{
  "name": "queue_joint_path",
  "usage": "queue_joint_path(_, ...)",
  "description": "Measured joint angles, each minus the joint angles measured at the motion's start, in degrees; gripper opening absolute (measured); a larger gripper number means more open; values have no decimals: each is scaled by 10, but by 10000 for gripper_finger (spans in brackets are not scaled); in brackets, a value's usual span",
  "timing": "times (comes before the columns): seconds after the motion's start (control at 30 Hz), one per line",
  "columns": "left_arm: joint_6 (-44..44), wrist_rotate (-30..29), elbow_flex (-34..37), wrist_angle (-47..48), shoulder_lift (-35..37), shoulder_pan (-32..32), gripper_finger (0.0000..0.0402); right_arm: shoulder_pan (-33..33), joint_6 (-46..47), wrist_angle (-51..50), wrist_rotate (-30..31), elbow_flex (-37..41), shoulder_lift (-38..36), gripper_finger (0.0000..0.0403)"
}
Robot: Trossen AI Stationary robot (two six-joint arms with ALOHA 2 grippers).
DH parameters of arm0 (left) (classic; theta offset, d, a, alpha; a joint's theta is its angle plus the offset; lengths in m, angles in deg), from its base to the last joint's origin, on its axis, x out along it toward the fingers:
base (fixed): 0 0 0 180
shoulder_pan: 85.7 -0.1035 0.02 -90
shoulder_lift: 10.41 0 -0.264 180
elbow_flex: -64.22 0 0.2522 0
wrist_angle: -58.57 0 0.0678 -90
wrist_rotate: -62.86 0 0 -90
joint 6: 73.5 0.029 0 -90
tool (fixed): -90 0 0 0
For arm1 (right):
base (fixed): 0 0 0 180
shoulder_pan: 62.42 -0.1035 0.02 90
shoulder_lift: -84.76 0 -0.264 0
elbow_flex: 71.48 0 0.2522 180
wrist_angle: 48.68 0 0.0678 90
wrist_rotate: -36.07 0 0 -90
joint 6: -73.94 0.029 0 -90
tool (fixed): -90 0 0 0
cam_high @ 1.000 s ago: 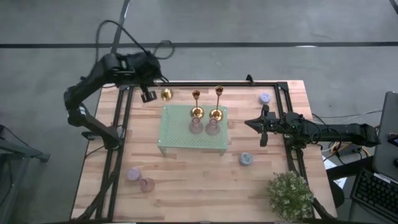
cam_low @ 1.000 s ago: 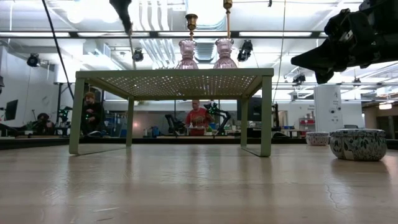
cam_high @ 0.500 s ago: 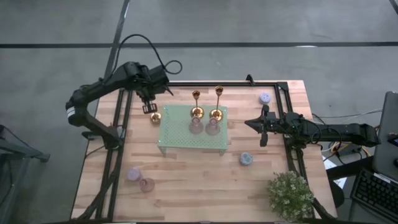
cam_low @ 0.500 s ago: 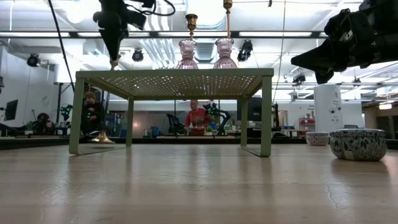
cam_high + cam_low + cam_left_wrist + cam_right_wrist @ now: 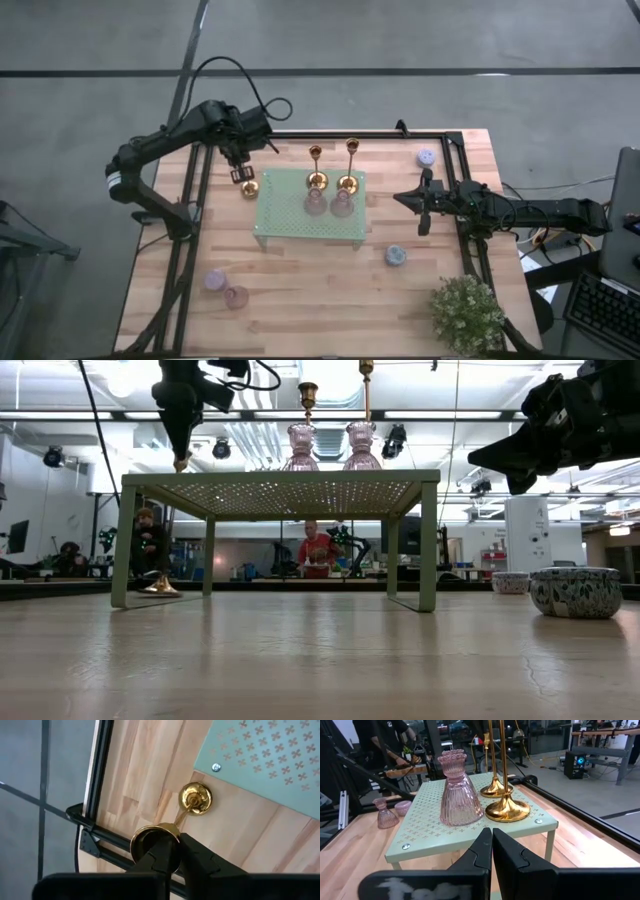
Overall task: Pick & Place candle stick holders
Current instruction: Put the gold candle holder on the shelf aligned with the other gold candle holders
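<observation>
My left gripper [image 5: 240, 176] is shut on a gold candlestick at the stand's far left corner. The candlestick's round base [image 5: 250, 188] is at the table top beside the stand's leg, as the low view [image 5: 160, 588] also shows. Two more gold candlesticks [image 5: 316, 180] [image 5: 348, 183] stand on the green perforated stand [image 5: 290, 225], each behind a pink glass holder [image 5: 315, 203] [image 5: 341, 203]. My right gripper [image 5: 400, 198] is shut and empty, in the air to the right of the stand. My left gripper holds the candlestick by its small top cup [image 5: 150, 840], pinched between the two fingers [image 5: 192, 857]. The fingers come from above, pointing down. The thin stem [image 5: 179, 819] hangs below them, slightly tilted, with the base [image 5: 195, 798] down at the table top.
Black frame rails [image 5: 197, 200] [image 5: 462, 200] run along both table sides. A lavender piece [image 5: 426, 157] is far right, a blue piece [image 5: 396, 255] is near the stand's right, two pink pieces [image 5: 215, 279] [image 5: 236, 296] are near left, and a plant [image 5: 467, 312] is near right.
My left gripper has carried the candlestick from the far edge toward the near edge and down, next to the stand's far left corner. The base has come down to the table top. In the last half second it has barely moved.
</observation>
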Motion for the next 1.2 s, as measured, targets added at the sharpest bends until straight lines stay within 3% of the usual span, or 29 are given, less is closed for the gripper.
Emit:
queue_joint_path(0.57,-11,-38,-33,-1,39,0,170,0,0,0,0,0,0,8)
queue_joint_path(0.77,-103,-59,-24,2,108,3,205,0,0,0,0,0,0,8)
queue_joint_path(0.97,-201,-66,47,-47,215,11,216,0,0,0,0,0,0,8)
queue_joint_path(1.2,-240,-65,234,-188,344,26,214,0,0,0,0,0,0,8)
